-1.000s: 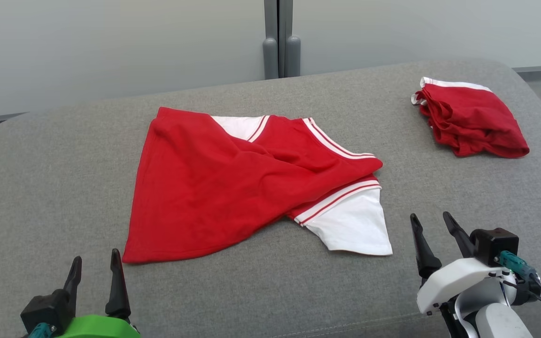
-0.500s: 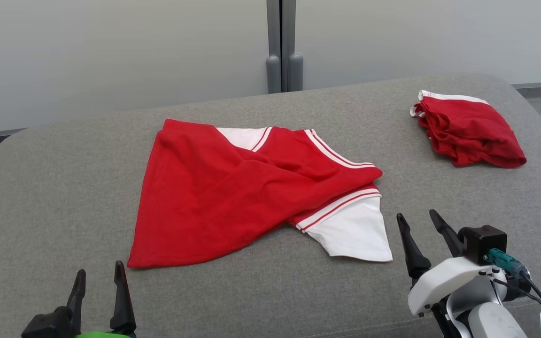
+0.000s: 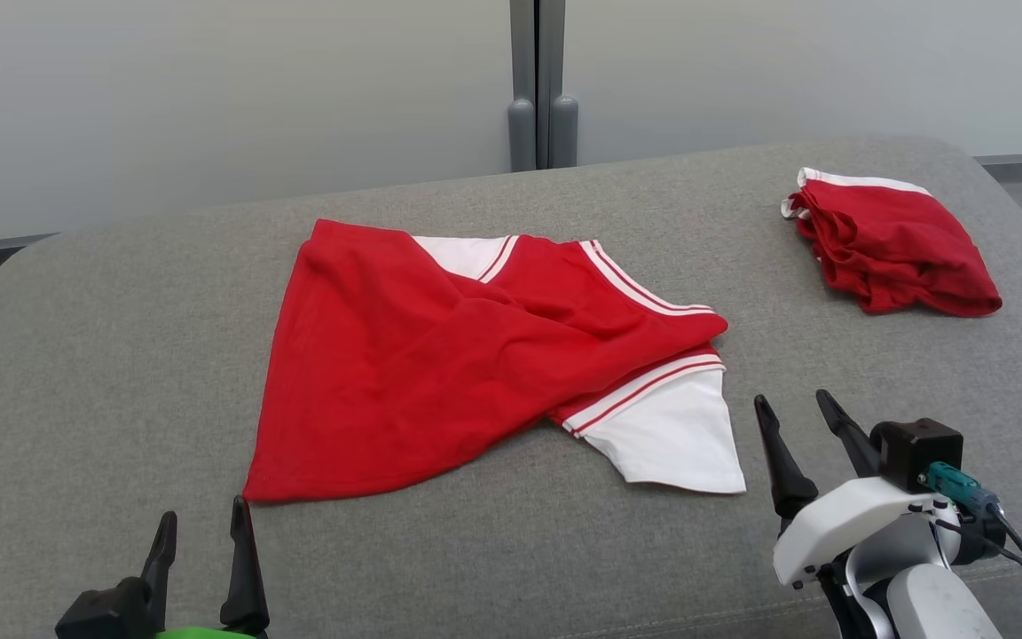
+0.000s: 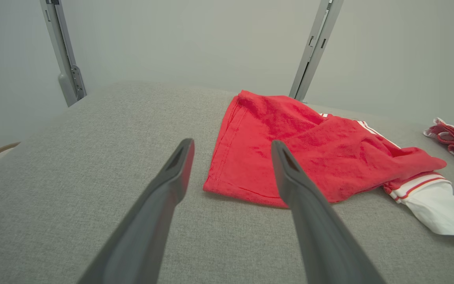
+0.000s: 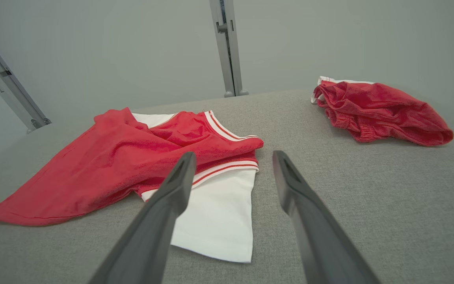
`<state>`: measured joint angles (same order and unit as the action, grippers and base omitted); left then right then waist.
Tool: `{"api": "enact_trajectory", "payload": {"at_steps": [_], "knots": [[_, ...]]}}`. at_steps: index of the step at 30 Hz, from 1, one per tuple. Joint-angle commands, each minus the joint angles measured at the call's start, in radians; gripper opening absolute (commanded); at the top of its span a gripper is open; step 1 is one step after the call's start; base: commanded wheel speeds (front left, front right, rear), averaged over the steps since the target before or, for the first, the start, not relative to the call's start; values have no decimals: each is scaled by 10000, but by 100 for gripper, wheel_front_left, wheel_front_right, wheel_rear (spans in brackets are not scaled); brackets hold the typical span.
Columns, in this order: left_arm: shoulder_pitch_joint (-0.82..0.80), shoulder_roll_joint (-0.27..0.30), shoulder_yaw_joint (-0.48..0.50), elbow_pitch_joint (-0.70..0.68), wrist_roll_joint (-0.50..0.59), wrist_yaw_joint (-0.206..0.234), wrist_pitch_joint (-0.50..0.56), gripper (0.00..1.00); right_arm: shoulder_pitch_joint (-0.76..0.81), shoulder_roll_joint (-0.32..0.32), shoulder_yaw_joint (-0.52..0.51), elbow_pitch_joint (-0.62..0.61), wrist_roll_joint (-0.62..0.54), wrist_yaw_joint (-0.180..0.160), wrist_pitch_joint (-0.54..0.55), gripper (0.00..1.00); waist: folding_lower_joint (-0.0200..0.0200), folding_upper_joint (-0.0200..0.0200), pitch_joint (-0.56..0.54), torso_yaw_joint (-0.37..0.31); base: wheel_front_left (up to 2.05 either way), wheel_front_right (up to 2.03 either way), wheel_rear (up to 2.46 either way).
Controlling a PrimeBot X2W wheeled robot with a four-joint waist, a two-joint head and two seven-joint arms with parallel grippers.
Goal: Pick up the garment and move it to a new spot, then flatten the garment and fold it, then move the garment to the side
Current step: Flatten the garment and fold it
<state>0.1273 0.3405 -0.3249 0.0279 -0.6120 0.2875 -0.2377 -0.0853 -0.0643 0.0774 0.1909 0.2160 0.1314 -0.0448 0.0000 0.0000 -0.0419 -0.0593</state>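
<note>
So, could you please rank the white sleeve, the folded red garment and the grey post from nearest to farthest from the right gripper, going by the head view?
From the right gripper:
1. White sleeve, just to its left.
2. Folded red garment, ahead, at the far right.
3. Grey post, farthest back, centre.

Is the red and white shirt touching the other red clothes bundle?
Apart. The head view shows a wide strip of bare gray cushion between the shirt and the bundle; the right wrist view shows that gap too.
</note>
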Motion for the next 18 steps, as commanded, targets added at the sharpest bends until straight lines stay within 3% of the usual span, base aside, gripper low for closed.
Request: {"api": "enact_trajectory", "payload": {"at_steps": [1, 9, 18], "knots": [[-53, 67, -38, 4, 79, 19, 46, 100, 23, -2, -128, 102, -14, -14, 64, 100, 0, 0, 45, -6, 0, 0, 0], [-373, -160, -258, 341, 24, -107, 95, 100, 207, 107, -834, 929, 740, -14, 508, 100, 0, 0, 359, -35, 0, 0, 0], [-817, -237, -472, 476, 165, -237, 90, 100, -359, 129, -489, 2224, 1645, -11, 487, 100, 0, 0, 1035, 211, 0, 0, 0]]}}
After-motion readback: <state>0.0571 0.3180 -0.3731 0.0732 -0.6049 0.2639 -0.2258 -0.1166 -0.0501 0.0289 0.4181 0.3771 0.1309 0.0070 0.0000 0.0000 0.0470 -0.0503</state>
